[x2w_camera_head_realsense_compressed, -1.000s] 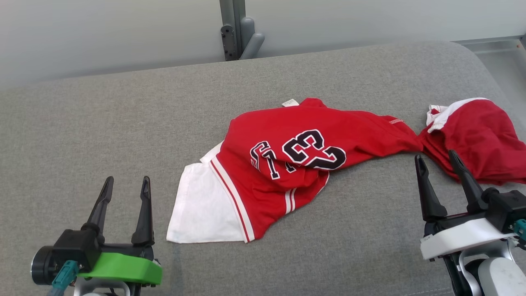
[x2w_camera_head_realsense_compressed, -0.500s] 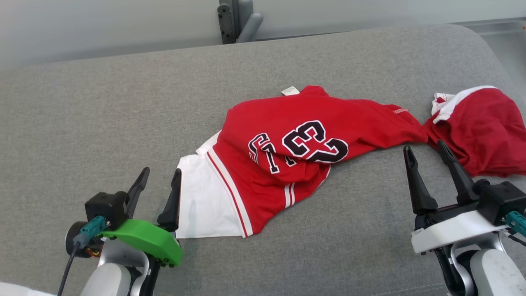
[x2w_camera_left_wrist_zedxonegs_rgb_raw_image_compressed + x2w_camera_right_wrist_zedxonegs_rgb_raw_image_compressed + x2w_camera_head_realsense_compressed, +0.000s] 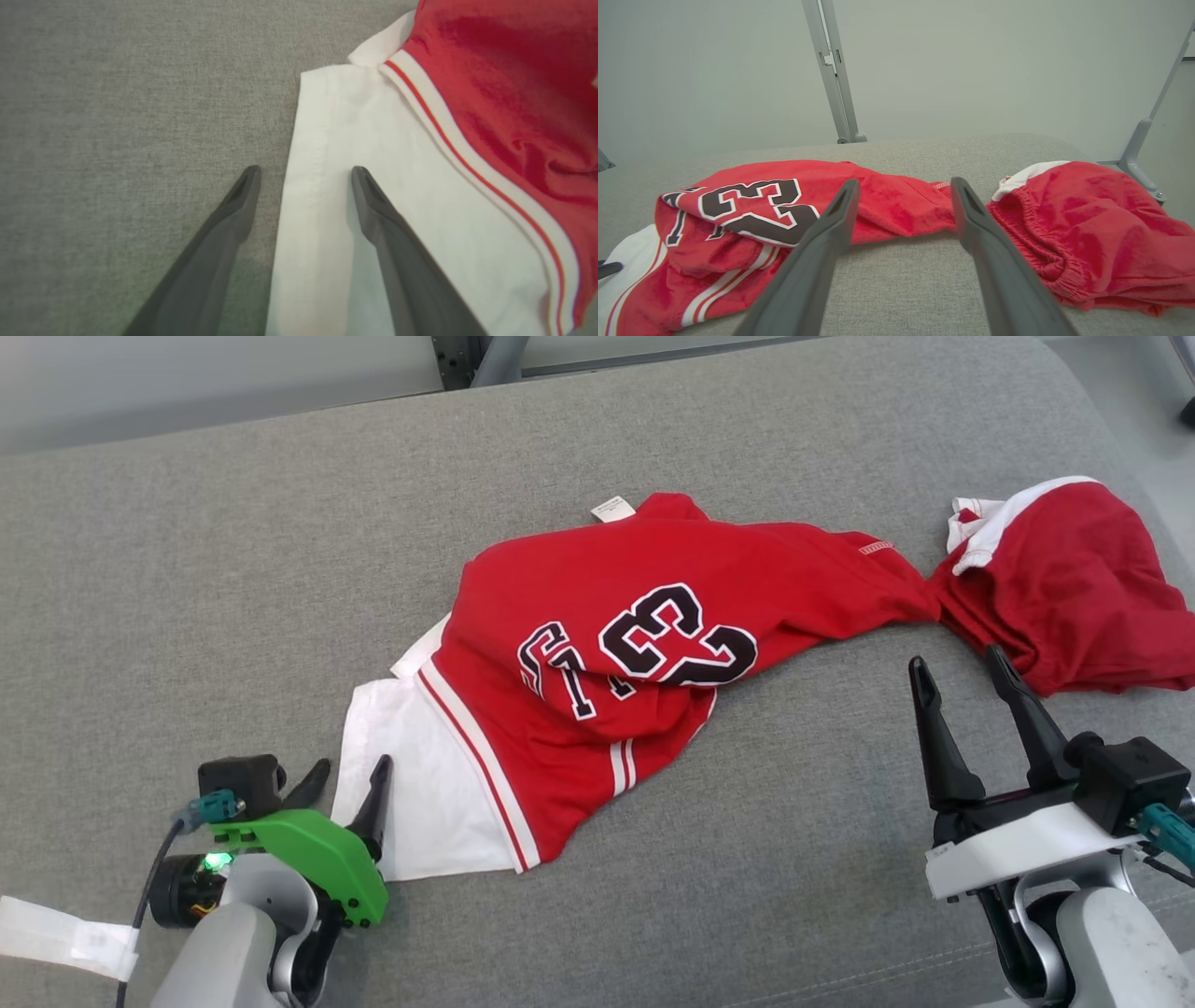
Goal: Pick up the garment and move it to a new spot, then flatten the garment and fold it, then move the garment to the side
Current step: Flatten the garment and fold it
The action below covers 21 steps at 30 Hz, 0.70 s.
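The garment (image 3: pixel 653 635) is a red shirt with white panels and a black "23", lying crumpled across the grey cushion (image 3: pixel 187 569); another red garment lies bunched at the far right (image 3: pixel 1064 588). My left gripper (image 3: pixel 350 775) stands open over the white hem (image 3: pixel 322 196), one finger on the white cloth, the other on the cushion. Further right, my right gripper (image 3: pixel 957 663) is open just in front of the twisted red end (image 3: pixel 906 210), touching nothing.
A metal frame post (image 3: pixel 831 70) and a pale wall stand behind the cushion. Another bracket (image 3: pixel 1139 154) rises at the right edge. A white tag (image 3: pixel 56 938) hangs by my left arm. Bare grey cushion (image 3: pixel 747 896) lies in front of the garment.
The head camera has tilted down. My left gripper moved down to straddle the white hem's edge. The right gripper stayed open, near the same place.
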Tool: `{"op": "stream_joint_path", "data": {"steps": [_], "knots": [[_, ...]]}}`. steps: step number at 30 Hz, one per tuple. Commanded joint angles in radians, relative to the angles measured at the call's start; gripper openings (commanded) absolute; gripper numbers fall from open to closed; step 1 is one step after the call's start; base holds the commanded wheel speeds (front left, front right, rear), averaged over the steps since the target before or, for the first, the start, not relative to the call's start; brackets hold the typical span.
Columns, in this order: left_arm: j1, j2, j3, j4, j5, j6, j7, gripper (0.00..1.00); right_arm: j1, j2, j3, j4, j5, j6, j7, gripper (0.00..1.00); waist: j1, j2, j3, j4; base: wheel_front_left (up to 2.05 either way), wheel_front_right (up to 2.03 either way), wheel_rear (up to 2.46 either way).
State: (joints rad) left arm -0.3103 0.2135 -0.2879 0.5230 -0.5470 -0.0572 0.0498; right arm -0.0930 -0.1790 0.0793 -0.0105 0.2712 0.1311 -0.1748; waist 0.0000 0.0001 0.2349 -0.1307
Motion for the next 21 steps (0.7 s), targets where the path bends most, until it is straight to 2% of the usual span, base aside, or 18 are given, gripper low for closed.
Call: {"op": "stream_joint_path", "data": {"steps": [1,2,8,15,20,21], "knots": [[-0.011,-0.004,0.001,0.03,-0.011,-0.009,0.017,0.24,-0.014,-0.002,0.001,0.004,0.004,-0.001,-0.009,1.0,0.0,-0.0001,0.006,-0.007,0.0,0.0,0.0],[-0.016,-0.005,-0.002,0.044,-0.012,-0.011,0.025,0.0,-0.016,-0.002,0.001,0.007,0.0,-0.001,-0.008,1.0,0.0,-0.0001,0.007,-0.009,0.0,0.0,0.0],[-0.051,0.011,-0.008,0.056,0.006,-0.013,-0.014,0.0,-0.021,0.001,0.0,0.015,-0.001,-0.001,-0.011,1.0,0.0,-0.0001,0.009,-0.008,0.0,0.0,0.0],[-0.155,0.085,0.007,-0.034,0.112,0.054,-0.161,0.0,-0.031,0.001,-0.002,0.02,0.0,-0.001,-0.014,1.0,0.0,-0.0001,0.013,0.0,0.0,0.0,0.0],[-0.228,0.147,0.02,-0.141,0.184,0.101,-0.234,0.0,-0.034,0.002,-0.006,0.024,0.0,-0.001,-0.017,1.0,0.0,-0.0001,0.01,0.006,0.0,0.0,0.0],[-0.233,0.172,0.029,-0.198,0.214,0.124,-0.253,0.0,-0.03,0.003,-0.008,0.026,0.001,-0.001,-0.02,1.0,0.0,-0.0001,0.008,0.011,0.0,0.0,0.0]]}}
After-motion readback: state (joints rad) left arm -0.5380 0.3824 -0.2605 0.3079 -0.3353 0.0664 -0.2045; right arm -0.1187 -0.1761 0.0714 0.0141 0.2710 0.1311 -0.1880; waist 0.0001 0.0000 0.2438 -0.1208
